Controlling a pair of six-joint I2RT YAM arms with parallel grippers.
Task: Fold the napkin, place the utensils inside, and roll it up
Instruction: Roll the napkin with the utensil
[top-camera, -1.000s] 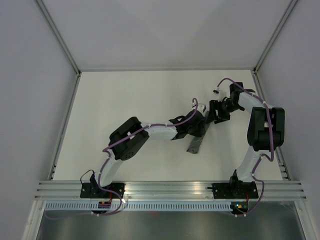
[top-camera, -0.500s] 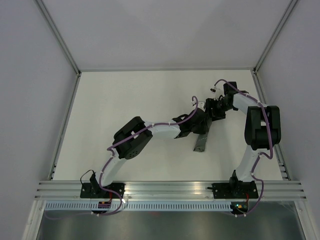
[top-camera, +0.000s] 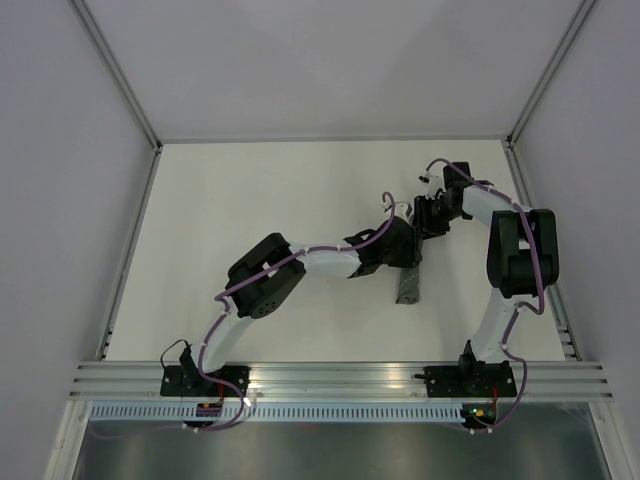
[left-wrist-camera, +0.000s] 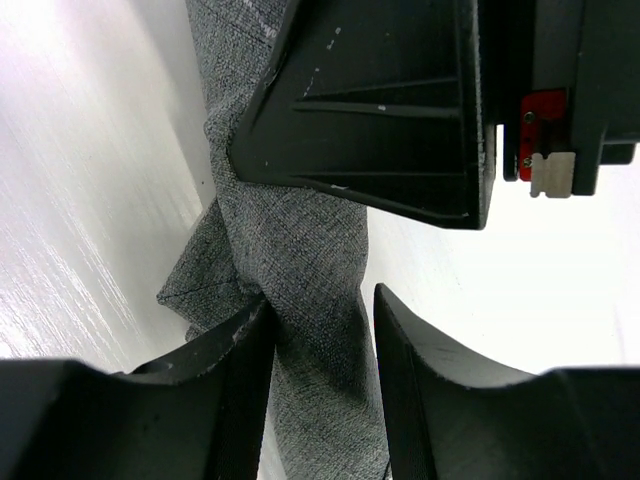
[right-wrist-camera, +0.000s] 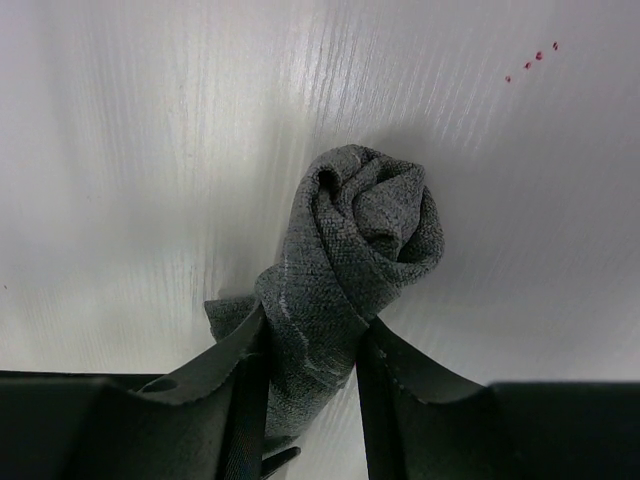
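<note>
From above, the dark grey fabric napkin (top-camera: 408, 288), rolled into a narrow tube, lay right of centre on the white table (top-camera: 250, 200), only its near end clear of the arms. The left gripper (top-camera: 404, 252) covered its middle; the left wrist view showed it pinching the roll. Farther off, the right gripper (top-camera: 425, 215) squeezed the far end, whose spiral only the right wrist view revealed. A second earlier, the near end had pointed further left.

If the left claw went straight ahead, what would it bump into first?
Shut on the napkin, the left gripper would likely hit the right gripper, which looks close ahead along the roll; the depth is unclear.
</note>
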